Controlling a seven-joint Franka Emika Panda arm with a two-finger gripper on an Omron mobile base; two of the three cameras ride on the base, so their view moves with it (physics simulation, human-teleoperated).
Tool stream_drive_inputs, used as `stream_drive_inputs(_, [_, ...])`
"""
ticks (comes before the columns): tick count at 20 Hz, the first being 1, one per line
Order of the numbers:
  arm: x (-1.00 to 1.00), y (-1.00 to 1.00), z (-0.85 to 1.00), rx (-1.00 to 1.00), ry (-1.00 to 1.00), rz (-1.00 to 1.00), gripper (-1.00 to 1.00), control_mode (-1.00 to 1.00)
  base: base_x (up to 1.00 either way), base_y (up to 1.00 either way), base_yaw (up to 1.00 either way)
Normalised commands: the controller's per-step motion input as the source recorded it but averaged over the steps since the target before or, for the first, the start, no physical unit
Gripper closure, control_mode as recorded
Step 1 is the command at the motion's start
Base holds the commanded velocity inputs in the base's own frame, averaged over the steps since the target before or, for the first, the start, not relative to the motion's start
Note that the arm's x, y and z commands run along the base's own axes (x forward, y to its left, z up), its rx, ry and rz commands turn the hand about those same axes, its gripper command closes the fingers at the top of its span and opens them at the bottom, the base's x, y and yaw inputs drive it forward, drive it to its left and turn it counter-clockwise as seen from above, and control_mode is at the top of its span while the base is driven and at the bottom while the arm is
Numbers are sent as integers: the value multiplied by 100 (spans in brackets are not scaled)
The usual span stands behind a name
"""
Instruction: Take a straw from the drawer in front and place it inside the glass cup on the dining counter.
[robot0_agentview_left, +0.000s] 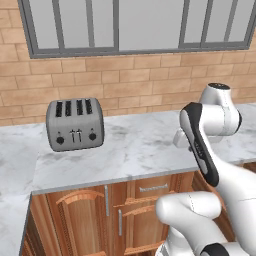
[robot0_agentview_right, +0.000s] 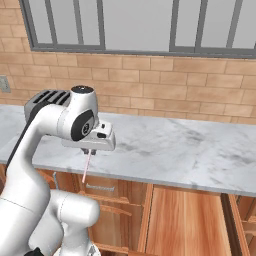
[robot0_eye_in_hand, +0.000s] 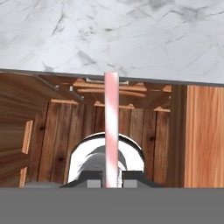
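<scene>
My gripper (robot0_agentview_right: 90, 151) hangs over the front edge of the brick-backed marble worktop (robot0_agentview_right: 165, 145) and is shut on the straw (robot0_agentview_right: 85, 169). The thin pale pink tube hangs straight down from the fingertips. In the hand view the straw (robot0_eye_in_hand: 111, 127) runs up the middle from my gripper (robot0_eye_in_hand: 111, 183). Its far end reaches the worktop's edge. Below it is the drawer (robot0_agentview_right: 102, 192), brown wood with a silver bar handle (robot0_eye_in_hand: 107, 81), seen too as the drawer (robot0_agentview_left: 155, 186). The glass cup and the dining counter are out of view.
A grey four-slot toaster (robot0_agentview_left: 75, 123) stands on the worktop to the left. Cabinet doors with vertical handles (robot0_agentview_left: 106, 200) sit under it. A wide wooden drawer (robot0_agentview_right: 185, 220) lies open to the right of the drawer. Brick wall and a window rise behind.
</scene>
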Motion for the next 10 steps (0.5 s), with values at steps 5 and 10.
stream_drive_inputs(5, [0,21,0,0,1,-1,100,-100,0,0,0])
stream_drive_inputs(10, [0,14,0,0,1,-3,100,-100,0,0,0])
